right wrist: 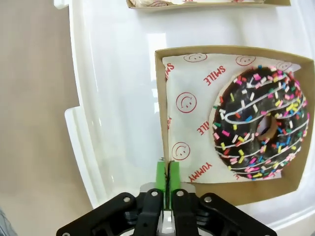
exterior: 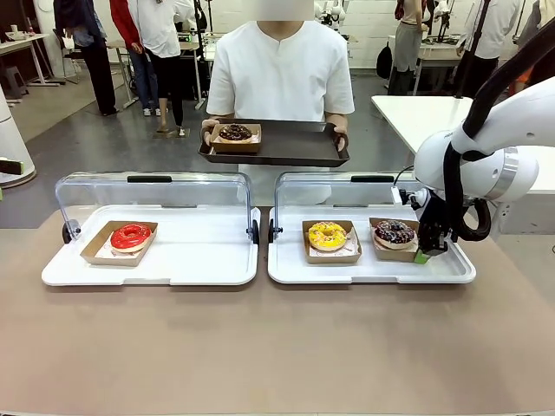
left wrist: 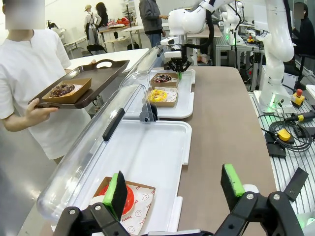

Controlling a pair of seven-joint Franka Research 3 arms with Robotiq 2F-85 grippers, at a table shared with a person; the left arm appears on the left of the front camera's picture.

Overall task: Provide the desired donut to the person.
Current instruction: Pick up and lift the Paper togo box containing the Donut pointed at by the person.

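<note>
Chocolate icing and coloured sprinkles cover the sprinkled donut (exterior: 395, 231). It lies on printed paper in a shallow cardboard tray (right wrist: 246, 195) at the right end of the right serving tray (exterior: 364, 273), which is white. Just beside it, in the same serving tray, a yellow donut (exterior: 327, 234) sits in its own cardboard holder. A red donut (exterior: 131, 236) lies in the left serving tray (exterior: 199, 264). Clear lids (exterior: 152, 195) stand raised along the far side of both serving trays.

The right gripper (right wrist: 168, 172) has its green pads (right wrist: 161, 173) pinched together on the thin rim of the cardboard tray, clear of the icing. The left gripper (left wrist: 174, 184) hangs above the red donut's end of the left serving tray, fingers wide apart and holding nothing.

Across the table, the person (exterior: 279, 74) in a white shirt holds a dark tray (exterior: 286, 149) in both hands, with a second chocolate donut (exterior: 235, 133) at one end. The tabletop (exterior: 277, 347) is plain brown. Beyond it are a grey floor, other tables and people standing.
</note>
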